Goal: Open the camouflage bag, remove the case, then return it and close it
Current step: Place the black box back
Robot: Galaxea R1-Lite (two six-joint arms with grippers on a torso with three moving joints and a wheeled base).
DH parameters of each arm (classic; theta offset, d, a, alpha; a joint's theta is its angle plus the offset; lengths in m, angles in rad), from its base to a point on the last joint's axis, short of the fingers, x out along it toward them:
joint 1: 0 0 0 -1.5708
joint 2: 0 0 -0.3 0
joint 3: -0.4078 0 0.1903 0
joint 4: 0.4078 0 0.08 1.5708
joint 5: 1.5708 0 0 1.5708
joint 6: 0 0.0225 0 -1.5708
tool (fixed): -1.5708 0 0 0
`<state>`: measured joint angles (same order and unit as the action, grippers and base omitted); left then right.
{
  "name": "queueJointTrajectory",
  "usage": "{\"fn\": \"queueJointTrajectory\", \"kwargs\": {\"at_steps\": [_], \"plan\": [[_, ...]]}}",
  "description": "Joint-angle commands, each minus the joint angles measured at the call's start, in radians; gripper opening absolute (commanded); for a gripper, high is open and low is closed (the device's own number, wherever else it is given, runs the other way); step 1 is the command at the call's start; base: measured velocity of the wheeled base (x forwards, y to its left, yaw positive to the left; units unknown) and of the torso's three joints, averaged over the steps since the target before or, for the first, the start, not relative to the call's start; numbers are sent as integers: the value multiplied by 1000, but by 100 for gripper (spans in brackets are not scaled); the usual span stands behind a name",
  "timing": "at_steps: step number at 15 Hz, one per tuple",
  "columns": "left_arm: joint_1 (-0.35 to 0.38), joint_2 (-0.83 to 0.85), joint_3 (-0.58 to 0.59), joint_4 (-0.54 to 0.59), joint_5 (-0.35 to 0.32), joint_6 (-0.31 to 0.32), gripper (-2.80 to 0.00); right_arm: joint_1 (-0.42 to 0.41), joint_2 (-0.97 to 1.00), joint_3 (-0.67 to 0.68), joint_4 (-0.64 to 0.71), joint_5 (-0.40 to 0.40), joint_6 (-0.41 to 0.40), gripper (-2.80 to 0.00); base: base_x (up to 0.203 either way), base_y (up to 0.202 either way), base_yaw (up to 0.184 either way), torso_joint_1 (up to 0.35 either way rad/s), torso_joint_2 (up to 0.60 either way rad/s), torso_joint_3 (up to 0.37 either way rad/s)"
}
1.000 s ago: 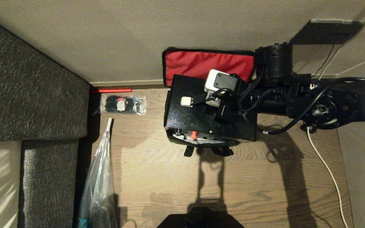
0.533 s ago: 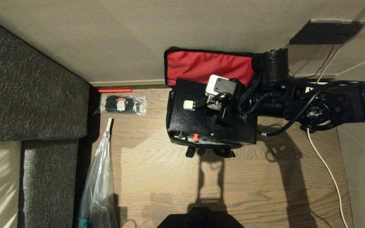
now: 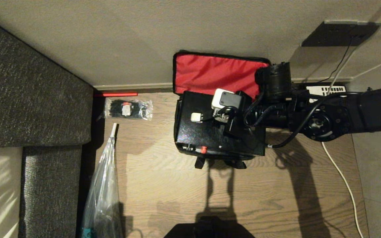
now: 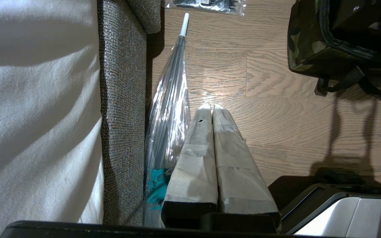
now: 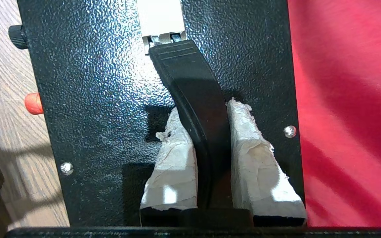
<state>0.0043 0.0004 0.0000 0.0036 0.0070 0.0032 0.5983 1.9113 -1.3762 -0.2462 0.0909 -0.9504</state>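
wooden floor by a beige wall: from the head view, the right claw (image 3: 231,123) has sunk lower, clamped on the handle (image 3: 225,114) of the case (image 3: 210,132), which is now being lowered into the camouflage bag (image 3: 220,71) beneath it, so the return looks nearly done. left wrist view: left claw (image 4: 212,109) pinched closed, idle, well away. right wrist view: fingers (image 5: 174,158) squeeze the handle, red lining beside.
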Motion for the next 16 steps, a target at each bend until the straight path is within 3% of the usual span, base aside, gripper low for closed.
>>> {"fn": "queueJointTrajectory", "kwargs": {"at_steps": [1, 9, 15, 16], "plan": [[0, -1, 3, -1, 0, 0, -280, -4, 45, -16, -1, 2, -4, -280, 0, 0, 0, 0, 0, 0], [0, 17, 3, -1, 1, 0, -280, -30, 202, -48, -136, 1, -3, -280, 0, 0, 0, 0, 0, 0], [0, 29, 3, -1, 1, 0, -280, -46, 261, -78, -140, 1, 9, -280, 0, 0, 0, 0, 0, 0], [0, 29, 3, -1, 0, 0, -280, -48, 261, -81, -138, -1, 14, 0, 0, 0, 0, 0, 0, 0]]}}
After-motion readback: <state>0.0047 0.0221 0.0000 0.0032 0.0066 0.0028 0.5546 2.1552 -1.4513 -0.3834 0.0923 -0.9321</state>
